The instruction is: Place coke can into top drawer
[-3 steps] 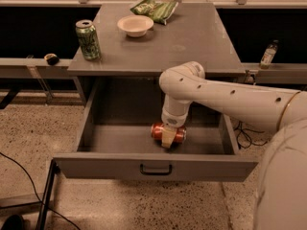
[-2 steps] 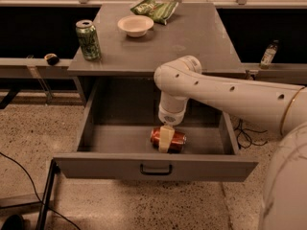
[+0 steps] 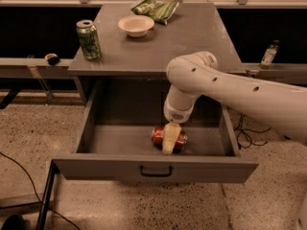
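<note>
The coke can (image 3: 156, 134), red with silver ends, lies on its side on the floor of the open top drawer (image 3: 96, 168), near the front and about the middle. My gripper (image 3: 169, 139) reaches down into the drawer from the white arm (image 3: 225, 83) and sits right at the can, covering its middle part. The drawer is pulled far out from under the grey table, and its dark pull handle (image 3: 155, 171) shows on the front panel.
On the table top (image 3: 192, 37) stand a green can (image 3: 89, 40), a white bowl (image 3: 136, 25) and a green snack bag (image 3: 156, 7). A small bottle (image 3: 268, 55) stands on a ledge at the right. Cables lie on the speckled floor.
The arm's elbow has swung a little to the right and up. The gripper and the can stay at about the same spot on the drawer floor.
</note>
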{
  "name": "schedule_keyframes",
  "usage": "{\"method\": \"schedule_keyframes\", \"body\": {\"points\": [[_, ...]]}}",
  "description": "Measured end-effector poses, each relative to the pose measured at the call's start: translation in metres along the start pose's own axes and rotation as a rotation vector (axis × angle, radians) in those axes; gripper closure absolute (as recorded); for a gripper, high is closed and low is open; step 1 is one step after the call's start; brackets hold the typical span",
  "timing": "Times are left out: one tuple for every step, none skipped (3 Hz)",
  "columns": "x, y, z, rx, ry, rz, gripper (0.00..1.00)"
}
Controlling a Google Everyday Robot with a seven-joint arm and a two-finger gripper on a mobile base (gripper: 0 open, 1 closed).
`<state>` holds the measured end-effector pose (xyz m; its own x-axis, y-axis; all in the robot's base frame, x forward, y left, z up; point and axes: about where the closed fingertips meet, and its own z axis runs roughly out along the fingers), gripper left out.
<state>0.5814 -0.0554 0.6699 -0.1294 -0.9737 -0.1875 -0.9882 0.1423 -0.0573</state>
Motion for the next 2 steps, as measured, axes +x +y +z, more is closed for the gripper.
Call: {"method": "schedule_keyframes", "body": {"points": [[0.0222,0.0044,-0.02,0.055,-0.091,-0.092,0.0],[0.0213,0.005,-0.0174,0.048,-0.083,-0.101,0.0]]}}
